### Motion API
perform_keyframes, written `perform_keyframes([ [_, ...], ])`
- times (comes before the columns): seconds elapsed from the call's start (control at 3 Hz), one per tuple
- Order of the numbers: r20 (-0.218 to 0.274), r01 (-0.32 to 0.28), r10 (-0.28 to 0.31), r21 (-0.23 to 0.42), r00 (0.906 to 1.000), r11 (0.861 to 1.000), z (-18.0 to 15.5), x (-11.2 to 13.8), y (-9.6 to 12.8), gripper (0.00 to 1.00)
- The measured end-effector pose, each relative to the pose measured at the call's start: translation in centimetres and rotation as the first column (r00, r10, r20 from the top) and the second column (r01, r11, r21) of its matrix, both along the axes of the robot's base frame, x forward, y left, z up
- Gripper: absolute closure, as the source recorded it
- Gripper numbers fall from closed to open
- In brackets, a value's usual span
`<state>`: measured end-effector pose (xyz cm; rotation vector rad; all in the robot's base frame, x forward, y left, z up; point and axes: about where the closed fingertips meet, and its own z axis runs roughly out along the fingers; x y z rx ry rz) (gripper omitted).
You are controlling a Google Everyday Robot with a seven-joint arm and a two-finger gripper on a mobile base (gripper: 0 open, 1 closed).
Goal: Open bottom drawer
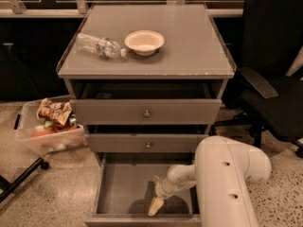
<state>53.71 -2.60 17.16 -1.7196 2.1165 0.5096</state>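
- Grey bottom drawer, lowest in the cabinet, stands pulled out toward near; tray bare.
- Gripper hangs inside the tray, right of centre, tip down; drawer front lies just near of it. It is open.
- Front runs left-right, slide is far-near, so any more pull likely goes straight near.
- Top drawer and mid drawer sit less far out.
- Bottle and bowl on top.
- Snack bin left, chair right: both off the slide path.
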Motion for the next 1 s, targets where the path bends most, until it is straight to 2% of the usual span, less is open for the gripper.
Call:
perform_keyframes([
  [0.33,-0.086,-0.01,0.012,0.028,0.9962,1.0,-0.4,-1.6,-0.7,0.0],
  [0.67,-0.131,0.012,-0.002,0.082,0.9914,0.997,-1.3,-2.9,-1.4,0.0],
  [1.0,-0.131,0.012,-0.002,0.082,0.9914,0.997,-1.3,-2.9,-1.4,0.0],
])
